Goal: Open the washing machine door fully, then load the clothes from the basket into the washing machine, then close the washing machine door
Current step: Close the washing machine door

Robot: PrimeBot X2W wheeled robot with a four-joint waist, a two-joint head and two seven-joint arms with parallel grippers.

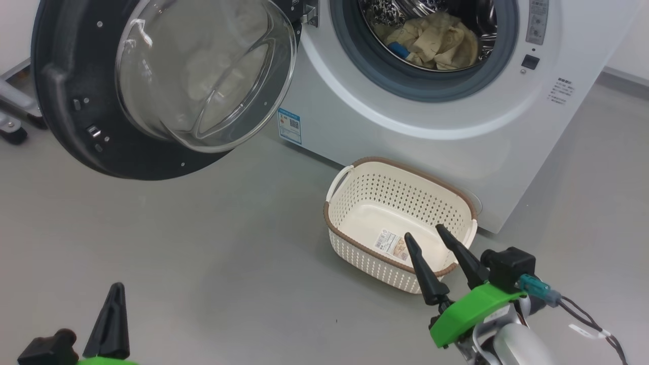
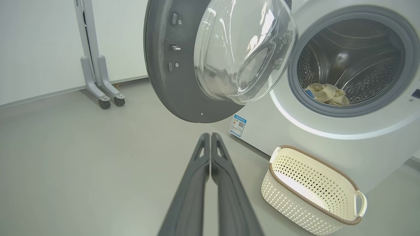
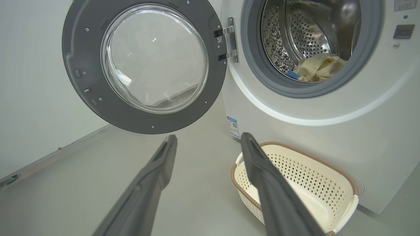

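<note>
Clothes (image 1: 436,43), crumpled pale yellow, possibly blue-trimmed, sit in perforated steel drum (image 3: 295,36) upper right; black-rimmed glass door (image 1: 167,86) open upper left; left gripper (image 2: 210,135) pinched closed, right gripper (image 3: 208,136) spread wide.

The top edge crops the washing machine door (image 1: 66,126).

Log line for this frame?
door open | clothes in drum | basket empty | left pincer shut | right pincer open | next: close door

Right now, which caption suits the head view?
Washing machine door open, clothes in drum, basket empty; left pincer shut, right pincer open.
</note>
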